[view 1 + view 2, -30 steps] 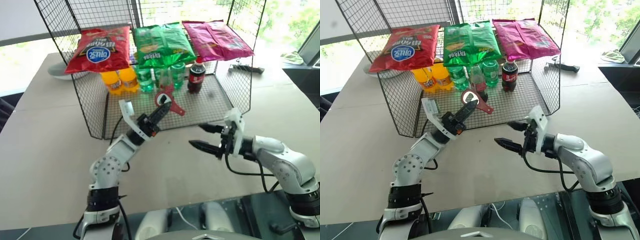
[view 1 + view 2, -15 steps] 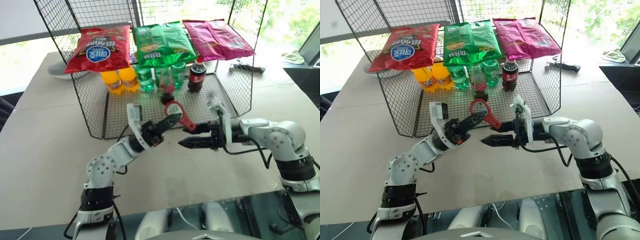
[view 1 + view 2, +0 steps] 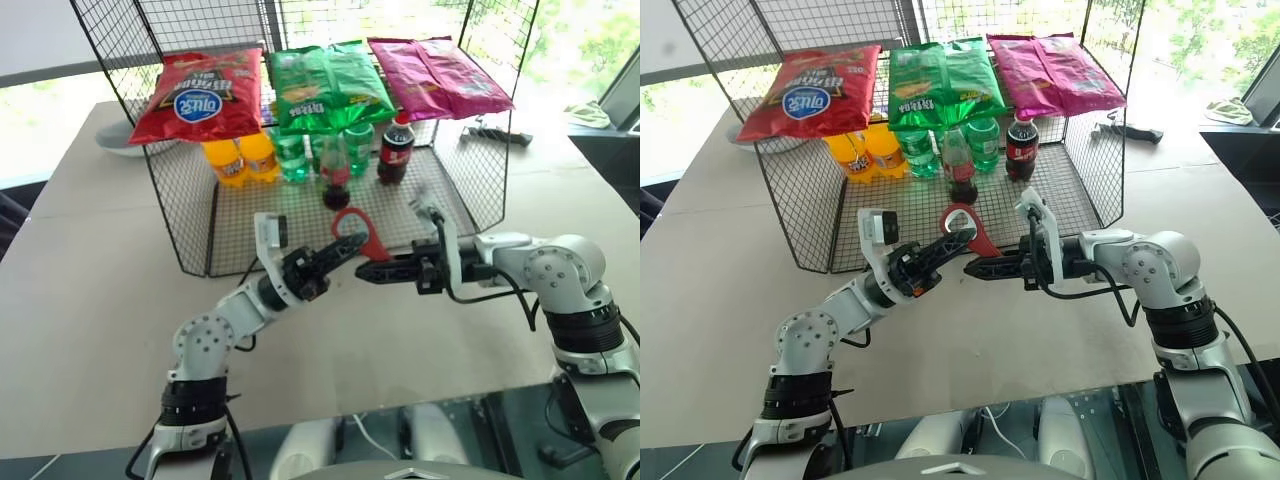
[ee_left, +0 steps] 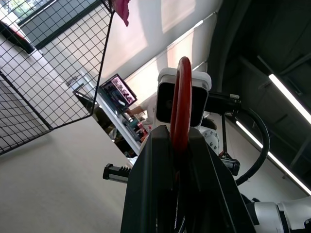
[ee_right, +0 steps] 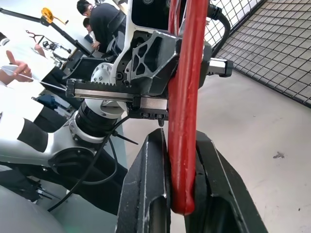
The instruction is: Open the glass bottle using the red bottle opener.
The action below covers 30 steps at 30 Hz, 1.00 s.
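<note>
The opener (image 3: pixel 355 232) is held above the worktop (image 3: pixel 100 290), just in front of the wire rack (image 3: pixel 190 215), with both grippers closed on it. The left gripper (image 3: pixel 345 250) is clamped on the ring end from the rack's left-hand side, and in the left wrist view the red ring (image 4: pixel 183 104) is seen edge-on, pinched between the shut jaws. The right gripper (image 3: pixel 368 270) comes in level from the opposite side; its jaws are closed on the straight handle, as seen in the right wrist view, where the red bar (image 5: pixel 187 116) is squeezed between the two black fingers (image 5: pixel 146 194).

The bottle (image 3: pixel 334 172) stands upright on the rack's mesh floor, behind the opener and well apart from both grippers, its cap in place. Beside it on the rack floor stand green bottles (image 3: pixel 292 158), orange bottles (image 3: pixel 238 160) and a plastic cola bottle (image 3: pixel 393 150). Three crisp bags, red (image 3: pixel 198 95), green (image 3: pixel 325 88) and pink (image 3: pixel 435 78), lie on the rack's upper shelf.
</note>
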{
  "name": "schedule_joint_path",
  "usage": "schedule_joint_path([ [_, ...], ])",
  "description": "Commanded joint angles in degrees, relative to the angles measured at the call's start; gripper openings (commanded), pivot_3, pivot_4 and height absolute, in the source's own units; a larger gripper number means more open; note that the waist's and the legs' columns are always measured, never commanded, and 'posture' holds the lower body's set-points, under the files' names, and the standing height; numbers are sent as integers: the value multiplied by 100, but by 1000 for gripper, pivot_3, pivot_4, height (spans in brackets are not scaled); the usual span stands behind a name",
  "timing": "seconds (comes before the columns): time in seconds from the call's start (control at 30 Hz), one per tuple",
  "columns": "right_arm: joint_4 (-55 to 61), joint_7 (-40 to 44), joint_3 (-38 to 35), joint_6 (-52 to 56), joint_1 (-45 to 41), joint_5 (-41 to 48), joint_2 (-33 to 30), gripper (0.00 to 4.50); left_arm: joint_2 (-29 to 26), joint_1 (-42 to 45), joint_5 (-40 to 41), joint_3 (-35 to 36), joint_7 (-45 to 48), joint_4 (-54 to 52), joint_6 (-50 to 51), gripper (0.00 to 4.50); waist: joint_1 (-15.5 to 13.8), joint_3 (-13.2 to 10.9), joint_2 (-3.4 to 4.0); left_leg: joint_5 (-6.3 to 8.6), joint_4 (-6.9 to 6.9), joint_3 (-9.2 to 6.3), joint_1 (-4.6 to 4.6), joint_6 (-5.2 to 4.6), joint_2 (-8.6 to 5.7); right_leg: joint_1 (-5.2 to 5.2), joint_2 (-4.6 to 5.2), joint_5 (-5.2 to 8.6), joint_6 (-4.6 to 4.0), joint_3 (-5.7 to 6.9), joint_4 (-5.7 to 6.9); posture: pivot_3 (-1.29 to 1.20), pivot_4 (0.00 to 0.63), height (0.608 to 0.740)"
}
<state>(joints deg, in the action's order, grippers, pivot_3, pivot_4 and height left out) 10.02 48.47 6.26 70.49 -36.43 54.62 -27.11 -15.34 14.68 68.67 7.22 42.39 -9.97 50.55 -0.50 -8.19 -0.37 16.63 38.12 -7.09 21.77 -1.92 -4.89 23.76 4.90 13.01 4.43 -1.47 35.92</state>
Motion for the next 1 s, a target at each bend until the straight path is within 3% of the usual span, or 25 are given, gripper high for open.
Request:
schedule_joint_path([
  [0.03,334,179,-87,15,-12,236,-8,90,-72,-35,-296,-87,115,49,-118,0,-1,0,0,0,1,0,1,0,0,0,0,0,0,0,0,0,150,740],
  [0.2,372,127,-44,-29,102,88,-55,90,-105,-61,-618,-145,366,10,-389,0,-10,0,0,0,3,-3,3,0,0,0,1,-1,-1,4,-1,0,150,740],
  [0.33,384,59,-29,-77,205,9,-26,0,-83,-91,-815,-186,456,-20,-539,1531,-10,0,0,0,3,-3,3,0,0,0,0,-1,-1,3,0,0,150,740],
  [0.53,453,-218,-245,-237,533,-49,74,0,-27,-101,-848,-86,361,-54,-582,4437,-20,0,0,0,3,-5,4,0,0,0,2,-1,-1,5,-1,0,150,740],
  [0.77,594,-834,-702,-1216,1518,-729,-6,0,76,-259,-1157,286,-44,-259,-1232,4481,-23,1,-1,0,5,-6,5,0,-3,0,4,-1,-1,6,0,0,150,740],
  [1.0,610,-1800,-1365,-2957,2029,-1695,538,0,294,99,-3296,214,-583,262,-3624,4481,-29,1,0,0,9,-1,2,1,-3,-2,0,-2,1,3,4,0,150,740],
])
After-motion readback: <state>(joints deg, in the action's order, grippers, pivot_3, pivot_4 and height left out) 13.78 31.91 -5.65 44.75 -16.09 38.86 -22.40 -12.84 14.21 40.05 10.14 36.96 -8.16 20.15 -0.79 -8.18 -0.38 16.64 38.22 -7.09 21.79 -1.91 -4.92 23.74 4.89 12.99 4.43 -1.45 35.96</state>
